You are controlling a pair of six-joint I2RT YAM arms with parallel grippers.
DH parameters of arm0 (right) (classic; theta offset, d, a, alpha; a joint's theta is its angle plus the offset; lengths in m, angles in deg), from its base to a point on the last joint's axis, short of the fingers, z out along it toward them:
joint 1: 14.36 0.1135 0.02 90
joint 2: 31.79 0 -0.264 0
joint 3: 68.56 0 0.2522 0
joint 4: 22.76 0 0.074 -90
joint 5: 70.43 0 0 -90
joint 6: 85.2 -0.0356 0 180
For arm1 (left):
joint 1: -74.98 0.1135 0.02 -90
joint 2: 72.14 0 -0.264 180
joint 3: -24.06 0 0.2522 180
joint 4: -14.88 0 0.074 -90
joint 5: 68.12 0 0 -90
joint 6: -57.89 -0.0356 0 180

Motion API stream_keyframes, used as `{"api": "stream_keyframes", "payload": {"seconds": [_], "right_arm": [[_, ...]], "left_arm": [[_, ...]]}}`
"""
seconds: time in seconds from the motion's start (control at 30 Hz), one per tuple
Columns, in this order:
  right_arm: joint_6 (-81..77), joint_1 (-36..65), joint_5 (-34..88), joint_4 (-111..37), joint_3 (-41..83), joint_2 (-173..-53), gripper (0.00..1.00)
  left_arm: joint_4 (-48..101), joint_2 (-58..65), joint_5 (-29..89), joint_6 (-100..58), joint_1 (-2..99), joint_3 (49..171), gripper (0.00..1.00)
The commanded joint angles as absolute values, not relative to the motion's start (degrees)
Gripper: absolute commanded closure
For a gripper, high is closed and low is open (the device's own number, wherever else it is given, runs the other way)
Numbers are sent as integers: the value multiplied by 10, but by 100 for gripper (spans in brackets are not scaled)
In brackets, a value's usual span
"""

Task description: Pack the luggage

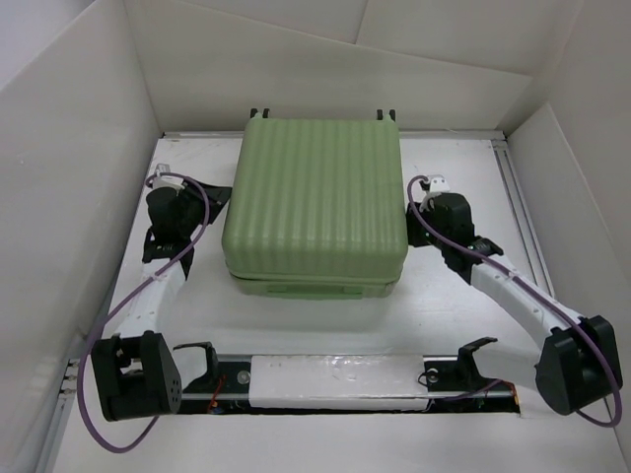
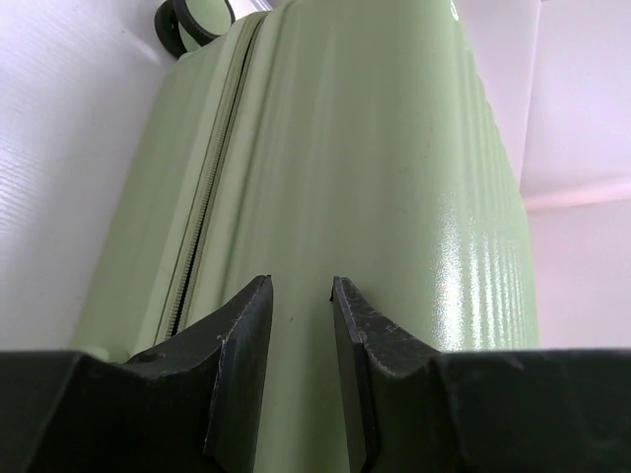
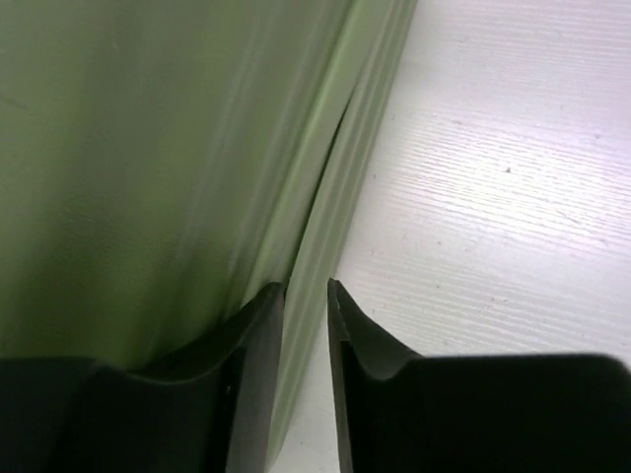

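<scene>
The luggage [image 1: 315, 192], a pale green ribbed suitcase, lies flat and closed in the middle of the table. My left gripper [image 1: 217, 197] is at its left side. In the left wrist view the gripper [image 2: 301, 286] stands open by a narrow gap, nothing between the fingers, facing the shell [image 2: 375, 197] just right of the zipper seam [image 2: 202, 246]. My right gripper [image 1: 416, 204] is at the right side. In the right wrist view the gripper [image 3: 306, 288] stands slightly open at the seam of the luggage [image 3: 148, 148], with the lower shell's rim [image 3: 340, 187] showing in the gap.
White walls enclose the white table [image 1: 463, 305] on three sides. A metal rail [image 1: 518, 197] runs along its right edge. A caster wheel [image 2: 192, 18] shows at the suitcase's far corner. The arms' base bar [image 1: 335, 379] lies along the near edge.
</scene>
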State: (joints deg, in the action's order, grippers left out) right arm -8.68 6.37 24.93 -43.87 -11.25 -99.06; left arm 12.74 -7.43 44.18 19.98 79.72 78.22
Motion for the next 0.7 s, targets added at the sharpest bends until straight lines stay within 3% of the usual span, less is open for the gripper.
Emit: {"api": "stream_keyframes", "payload": {"seconds": [0.0,0.13,0.23,0.37,0.47,0.6,0.67], "right_arm": [[-109,90,334,-354,-117,-952,64],[-98,85,272,-414,-112,-883,57],[-98,85,200,-494,-94,-814,56],[-108,85,162,-540,-123,-705,56],[-114,85,168,-571,-163,-608,60],[-143,121,244,-573,-202,-528,80],[-148,136,251,-593,-208,-517,91]], "left_arm": [[109,-82,509,182,762,785,73],[142,-109,490,163,762,796,61],[199,-153,452,127,785,826,43],[262,-189,416,92,796,861,33],[295,-230,384,87,796,861,33],[322,-301,342,87,796,839,33],[329,-349,342,74,796,824,51]]}}
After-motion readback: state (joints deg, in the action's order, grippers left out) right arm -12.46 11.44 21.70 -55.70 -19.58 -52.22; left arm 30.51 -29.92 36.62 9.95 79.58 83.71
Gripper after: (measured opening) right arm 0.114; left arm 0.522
